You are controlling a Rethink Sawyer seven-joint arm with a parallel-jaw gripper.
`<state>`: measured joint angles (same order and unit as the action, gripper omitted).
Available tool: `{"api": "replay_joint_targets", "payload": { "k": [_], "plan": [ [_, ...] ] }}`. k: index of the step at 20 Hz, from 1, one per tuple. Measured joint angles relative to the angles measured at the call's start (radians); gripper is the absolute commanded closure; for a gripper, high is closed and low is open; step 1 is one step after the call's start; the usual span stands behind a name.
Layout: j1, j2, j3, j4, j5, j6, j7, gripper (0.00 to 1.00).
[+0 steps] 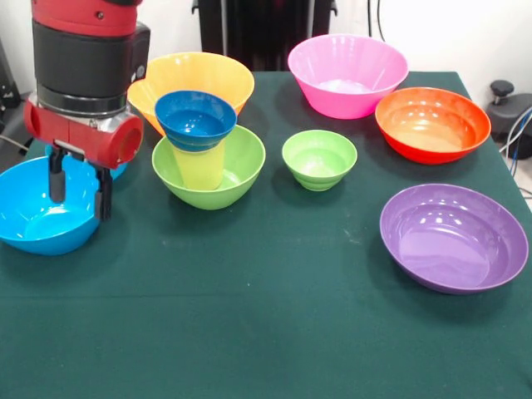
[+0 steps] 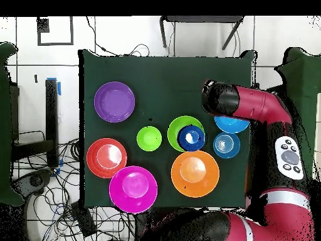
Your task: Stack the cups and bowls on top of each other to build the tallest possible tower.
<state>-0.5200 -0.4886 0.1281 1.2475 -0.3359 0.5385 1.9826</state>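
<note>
Green cloth covers the worktop [image 1: 274, 332], and the red arm's jaws [image 1: 80, 184] hang beside a light blue bowl [image 1: 37, 218] at the front view's left edge. Both black fingers [image 1: 56, 176] point down beside that bowl, spread apart with a clear gap and nothing between them, so they're open and holding nothing. The tips aren't touching the bowl's inside. Just beside the jaws, toward the middle of the worktop, stands the tower [image 1: 199, 154]: a big lime bowl [image 1: 237, 166] with the yellow cup [image 1: 198, 166] upright inside it and a dark blue bowl [image 1: 195, 118] sitting in the cup's mouth. Right behind that is a yellow-orange bowl [image 1: 204, 76], and from overhead another small blue bowl [image 2: 226, 145] shows close to the arm. Further out from the jaws comes a small green bowl [image 1: 319, 158], then the pink bowl [image 1: 347, 73] and red-orange bowl [image 1: 432, 123], and the purple bowl [image 1: 454, 237] is nearer than those two, well apart from everything else.
</note>
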Motion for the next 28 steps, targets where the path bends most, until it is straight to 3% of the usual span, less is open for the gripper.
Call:
{"api": "replay_joint_targets", "payload": {
  "k": [15, 28],
  "plan": [
    [-0.083, 0.084, 0.095, 0.051, -0.119, -0.087, 0.0, 0.0],
    [-0.121, 0.084, 0.127, 0.097, -0.205, -0.091, 0.0, 0.0]
  ]
}}
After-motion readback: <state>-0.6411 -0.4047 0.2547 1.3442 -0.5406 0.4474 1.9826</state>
